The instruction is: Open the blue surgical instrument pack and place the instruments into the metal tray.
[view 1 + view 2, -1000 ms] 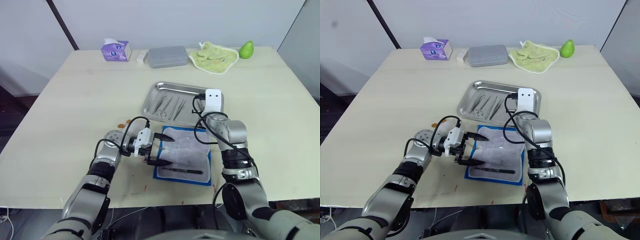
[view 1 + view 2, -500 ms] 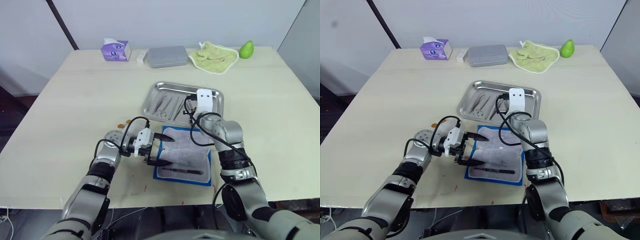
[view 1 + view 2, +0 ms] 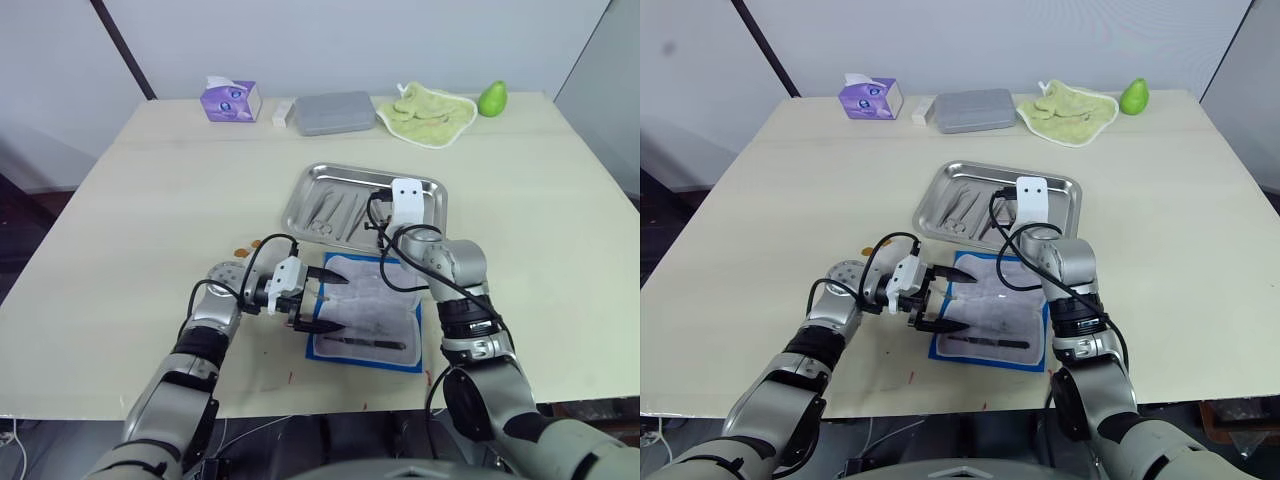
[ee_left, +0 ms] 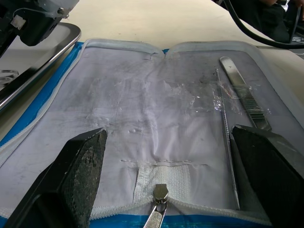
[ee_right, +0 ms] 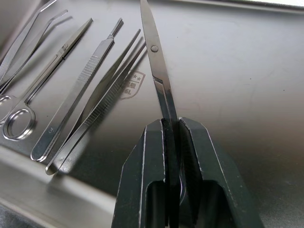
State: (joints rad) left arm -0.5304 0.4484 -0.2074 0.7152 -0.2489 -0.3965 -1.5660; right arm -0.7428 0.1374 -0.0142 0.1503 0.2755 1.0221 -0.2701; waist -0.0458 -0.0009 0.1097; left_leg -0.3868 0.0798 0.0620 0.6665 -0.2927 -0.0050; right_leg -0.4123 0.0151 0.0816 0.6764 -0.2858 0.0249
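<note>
Scissors (image 5: 159, 71): pinched between the right gripper's (image 5: 171, 130) fingers, blades pointing out over the metal tray (image 5: 247, 76).
Other instruments (image 5: 80, 90): lying in the tray.
Pack (image 4: 156, 137): open, beside the tray.
Left gripper (image 4: 166, 175): fingers spread over the pack's lining.

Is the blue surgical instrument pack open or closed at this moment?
Open. The blue surgical instrument pack lies spread flat, its pale lining facing up and its zipper undone, with a slim steel tool on the lining.
</note>
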